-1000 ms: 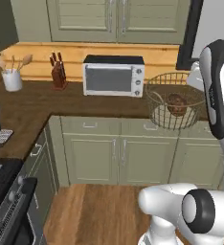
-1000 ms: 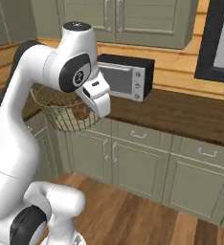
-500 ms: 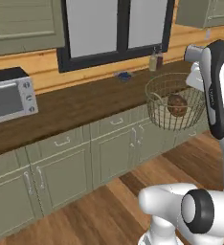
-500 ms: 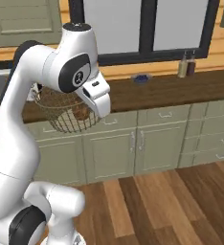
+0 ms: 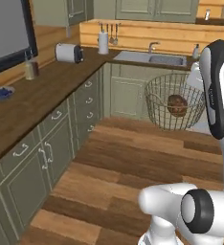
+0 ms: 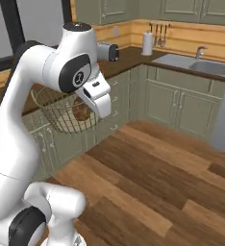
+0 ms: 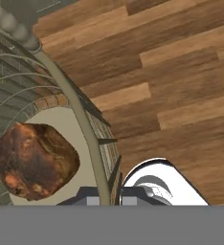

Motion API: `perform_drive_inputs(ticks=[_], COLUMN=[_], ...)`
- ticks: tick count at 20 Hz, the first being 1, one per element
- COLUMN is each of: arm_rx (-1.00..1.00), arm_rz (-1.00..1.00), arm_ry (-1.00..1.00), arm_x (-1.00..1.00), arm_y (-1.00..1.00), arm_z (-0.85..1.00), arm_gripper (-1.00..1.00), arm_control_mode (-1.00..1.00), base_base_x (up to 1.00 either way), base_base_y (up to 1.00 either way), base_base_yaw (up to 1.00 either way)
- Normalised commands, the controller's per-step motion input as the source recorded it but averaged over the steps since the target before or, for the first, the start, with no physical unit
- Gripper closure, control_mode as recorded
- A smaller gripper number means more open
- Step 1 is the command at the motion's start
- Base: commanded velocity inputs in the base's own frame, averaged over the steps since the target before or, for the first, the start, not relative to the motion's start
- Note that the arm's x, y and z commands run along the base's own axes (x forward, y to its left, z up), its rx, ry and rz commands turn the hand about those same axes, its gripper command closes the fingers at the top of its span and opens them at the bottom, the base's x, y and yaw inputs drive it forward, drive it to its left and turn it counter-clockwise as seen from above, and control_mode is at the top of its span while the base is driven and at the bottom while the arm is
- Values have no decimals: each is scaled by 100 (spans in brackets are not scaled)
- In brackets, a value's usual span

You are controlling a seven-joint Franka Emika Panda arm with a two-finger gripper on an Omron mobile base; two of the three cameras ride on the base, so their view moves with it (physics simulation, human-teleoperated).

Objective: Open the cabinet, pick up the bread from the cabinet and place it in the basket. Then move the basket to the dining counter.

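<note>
Basket [image 5: 174, 102] hung over the wood floor [image 7: 181, 76], bread [image 7: 33, 161] on its base, jaws clenched on its rim; judged it best kept level during transit to the dining counter.

The white arm rises upright and bends forward, its end effector [image 7: 104, 201] clamped on the basket [image 7: 87, 129] rim.

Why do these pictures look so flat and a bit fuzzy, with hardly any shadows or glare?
They are computer-rendered. Left base view: even light, soft edges, and the basket throws no clear shadow on the floor. Right base view: the white arm has only mild shading and no sharp glare. Hand view: the bread looks coarse and smeared up close, and the basket wires blur near the lens.
</note>
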Motion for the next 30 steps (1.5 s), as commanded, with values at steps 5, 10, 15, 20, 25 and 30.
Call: perform_drive_inputs(ticks=[5,10,15,20,25,30], arm_rx=[0,0,0,0,0,0], arm_rz=[0,0,0,0,0,0], arm_ry=[0,0,0,0,0,0], arm_x=[0,0,0,0,0,0], arm_y=[0,0,0,0,0,0], arm_z=[0,0,0,0,0,0], arm_gripper=[100,100,100,100,100,100], arm_control_mode=[100,100,100,100,100,100], base_base_x=[0,0,2,54,100,100], base_base_y=[4,2,16,72,89,37], base_base_yaw=[-100,-100,-97,-73,-42,-51])
